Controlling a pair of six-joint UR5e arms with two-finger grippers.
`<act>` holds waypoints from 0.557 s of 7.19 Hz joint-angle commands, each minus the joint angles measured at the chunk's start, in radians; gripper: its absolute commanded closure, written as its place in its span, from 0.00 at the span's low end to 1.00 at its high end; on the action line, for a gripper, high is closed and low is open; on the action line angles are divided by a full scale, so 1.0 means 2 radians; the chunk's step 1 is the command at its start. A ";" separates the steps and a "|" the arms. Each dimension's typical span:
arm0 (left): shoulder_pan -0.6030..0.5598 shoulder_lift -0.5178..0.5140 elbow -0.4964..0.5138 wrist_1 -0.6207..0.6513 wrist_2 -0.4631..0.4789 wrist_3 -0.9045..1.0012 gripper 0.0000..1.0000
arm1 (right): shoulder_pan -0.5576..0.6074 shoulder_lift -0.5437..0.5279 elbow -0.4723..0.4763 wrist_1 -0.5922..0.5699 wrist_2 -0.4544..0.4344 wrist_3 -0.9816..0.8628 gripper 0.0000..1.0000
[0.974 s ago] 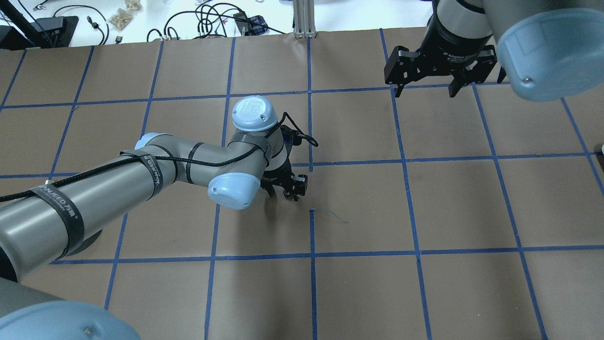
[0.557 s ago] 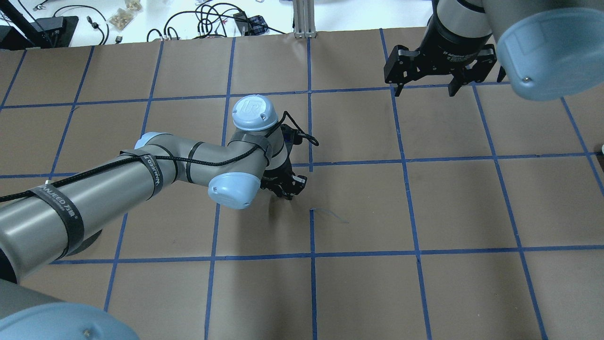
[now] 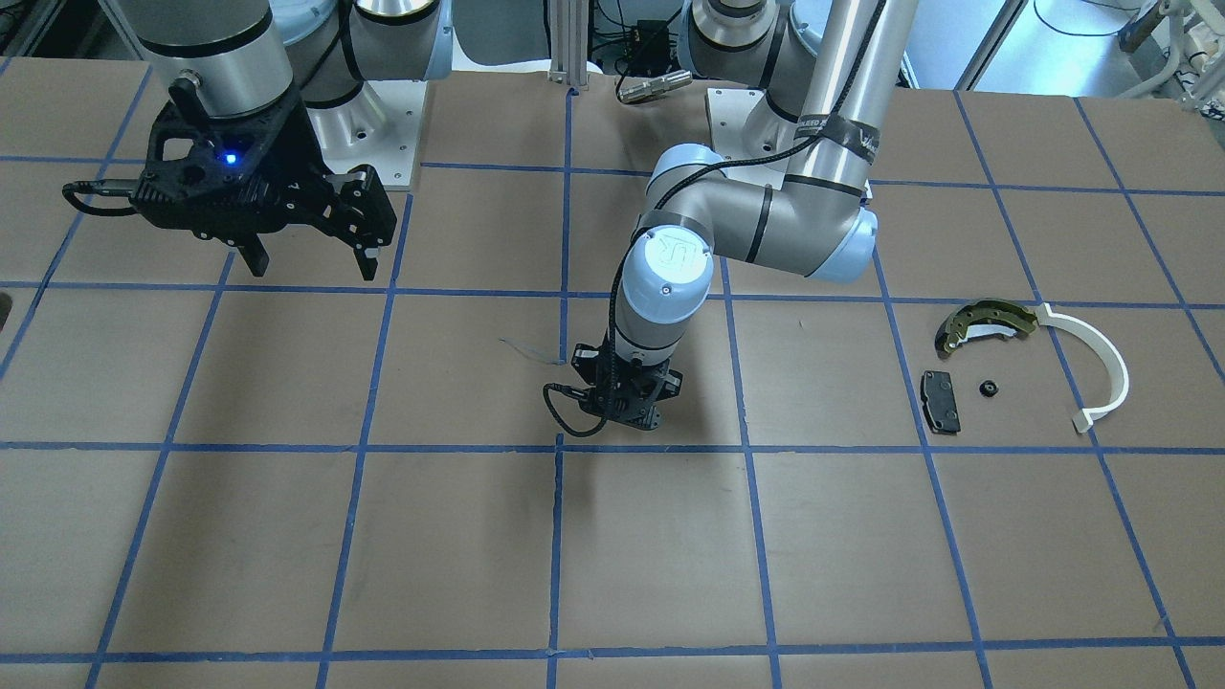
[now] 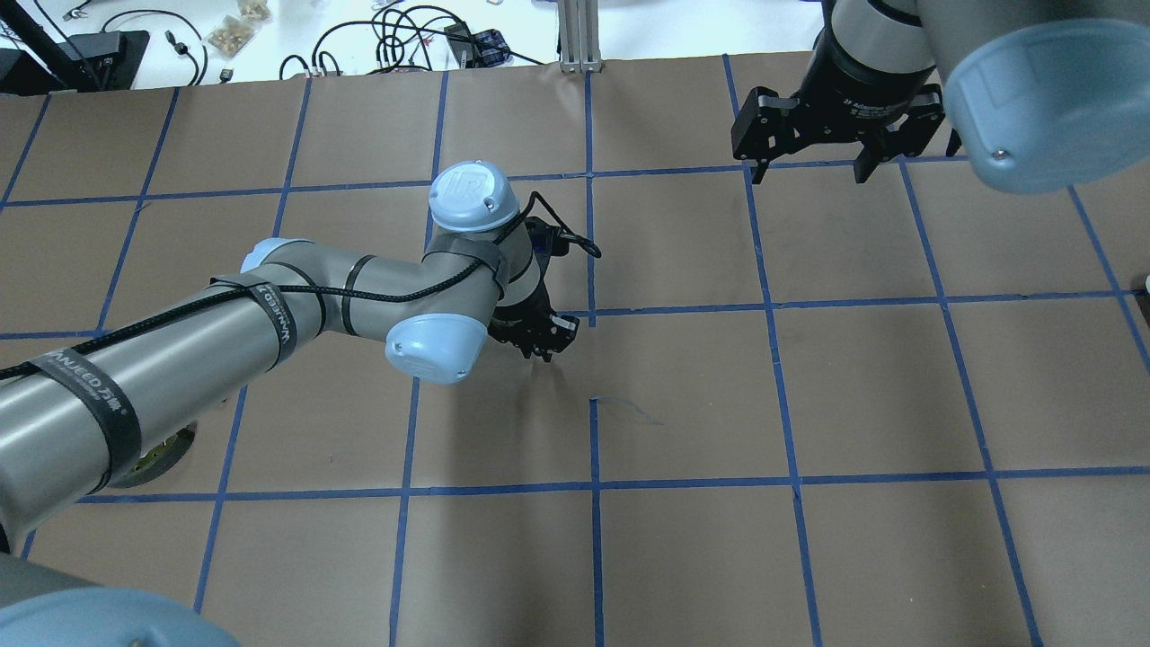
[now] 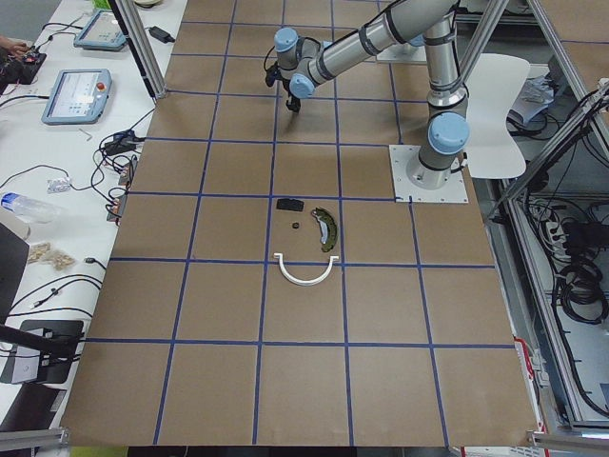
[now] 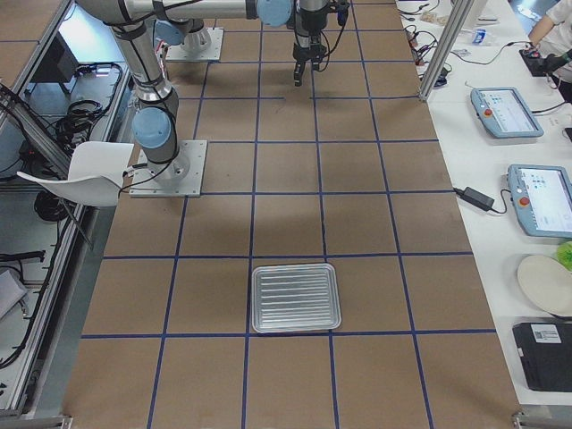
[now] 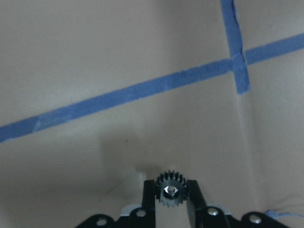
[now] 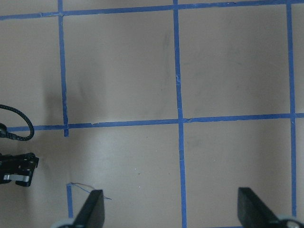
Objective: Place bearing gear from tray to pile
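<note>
My left gripper (image 7: 170, 199) is shut on a small dark toothed bearing gear (image 7: 170, 191) and holds it just above the brown paper near a blue tape crossing. In the overhead view the left gripper (image 4: 539, 344) is near the table's middle. The pile lies apart toward my left: an olive-yellow brake shoe (image 3: 981, 321), a white plastic arc (image 3: 1101, 368), a black pad (image 3: 940, 402) and a small black nut (image 3: 987, 388). The metal tray (image 6: 296, 297) lies far toward my right and shows nothing in it. My right gripper (image 4: 809, 171) is open and empty, raised at the far right.
Blue tape lines (image 4: 593, 310) divide the brown table cover into squares. Cables and small bags (image 4: 395, 40) lie on the white bench beyond the far edge. Tablets (image 6: 541, 197) lie on the side bench in the exterior right view.
My left gripper's fingers have closed together, and then the left arm has shifted a little left and farther away in the overhead view. The right arm has not moved.
</note>
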 commanded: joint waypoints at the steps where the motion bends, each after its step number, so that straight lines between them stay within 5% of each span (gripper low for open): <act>1: 0.065 0.010 0.014 -0.024 0.002 0.020 1.00 | 0.000 0.000 0.000 0.001 0.000 0.000 0.00; 4: 0.172 0.030 0.039 -0.049 0.037 0.105 1.00 | 0.000 0.000 0.000 -0.002 0.002 0.000 0.00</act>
